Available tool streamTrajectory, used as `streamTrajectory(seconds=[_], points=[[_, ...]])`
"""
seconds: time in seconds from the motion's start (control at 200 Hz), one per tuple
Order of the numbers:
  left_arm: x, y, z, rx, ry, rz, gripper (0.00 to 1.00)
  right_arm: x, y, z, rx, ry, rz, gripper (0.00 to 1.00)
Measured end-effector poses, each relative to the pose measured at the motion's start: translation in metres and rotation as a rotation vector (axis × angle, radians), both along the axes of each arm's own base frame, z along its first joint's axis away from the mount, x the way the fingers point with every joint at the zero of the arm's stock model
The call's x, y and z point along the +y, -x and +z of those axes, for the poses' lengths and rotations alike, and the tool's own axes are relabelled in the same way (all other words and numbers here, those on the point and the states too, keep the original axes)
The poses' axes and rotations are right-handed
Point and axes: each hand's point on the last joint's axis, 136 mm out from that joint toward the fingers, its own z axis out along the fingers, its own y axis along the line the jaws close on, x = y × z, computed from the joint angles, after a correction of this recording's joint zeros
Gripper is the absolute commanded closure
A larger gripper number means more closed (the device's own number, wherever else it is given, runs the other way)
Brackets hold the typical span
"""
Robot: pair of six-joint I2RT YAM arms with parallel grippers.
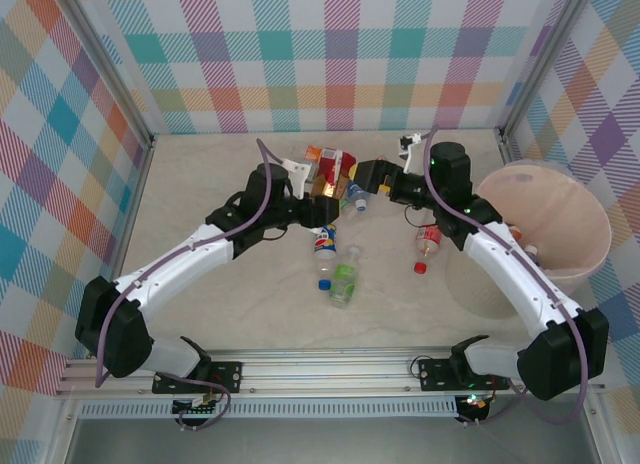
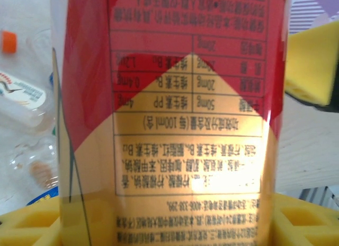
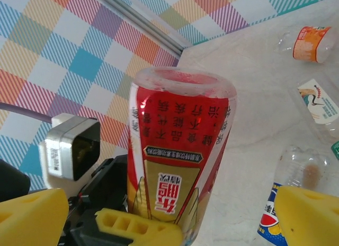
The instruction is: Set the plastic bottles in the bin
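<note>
A red-and-gold labelled bottle point(image 3: 177, 150) is gripped by the jaws of the left gripper point(image 1: 327, 184), up above the desk point(image 1: 400, 319) near its far middle. The right gripper point(image 1: 368, 176) is held just beside it, jaws spread wide, nothing in them. The pink bin point(image 1: 590, 224) is seen at the right, well apart.

The pale marbled tabletop point(image 1: 200, 314) carries the pink bin point(image 1: 560, 199) at its right edge, 2 bottles side by side near its middle, blue-labelled point(image 1: 325, 246) and green-labelled point(image 1: 343, 281), a red-capped bottle point(image 1: 427, 246) nearer the bin, and an orange-capped bottle point(image 1: 314, 154) towards the far edge.
</note>
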Motion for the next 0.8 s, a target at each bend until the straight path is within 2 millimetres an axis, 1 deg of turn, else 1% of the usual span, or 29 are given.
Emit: streamTrajectory(seconds=[0.175,0.325,0.43,0.54,0.66,0.735,0.8], points=[[-0.021,0.008,0.002,-0.015,0.002,-0.060,0.45,0.006,-0.011,-0.008,0.034,0.017,-0.017,0.00],[-0.037,0.013,0.005,-0.035,-0.006,-0.104,0.45,0.013,-0.017,-0.015,0.061,0.017,-0.030,0.01],[-0.042,0.017,0.005,-0.038,-0.003,-0.118,0.45,0.010,-0.025,-0.024,0.096,0.030,-0.085,0.08],[-0.046,0.019,0.002,-0.033,-0.008,-0.127,0.45,0.009,-0.030,-0.033,0.139,0.030,-0.120,0.17],[-0.050,0.021,-0.005,-0.026,-0.023,-0.140,0.45,0.007,-0.032,-0.035,0.150,0.030,-0.136,0.26],[-0.051,0.021,-0.009,-0.025,-0.032,-0.143,0.44,0.005,-0.033,-0.035,0.146,0.038,-0.150,0.28],[-0.052,0.020,-0.008,-0.030,-0.033,-0.145,0.44,0.003,-0.033,-0.035,0.143,0.045,-0.157,0.30]])
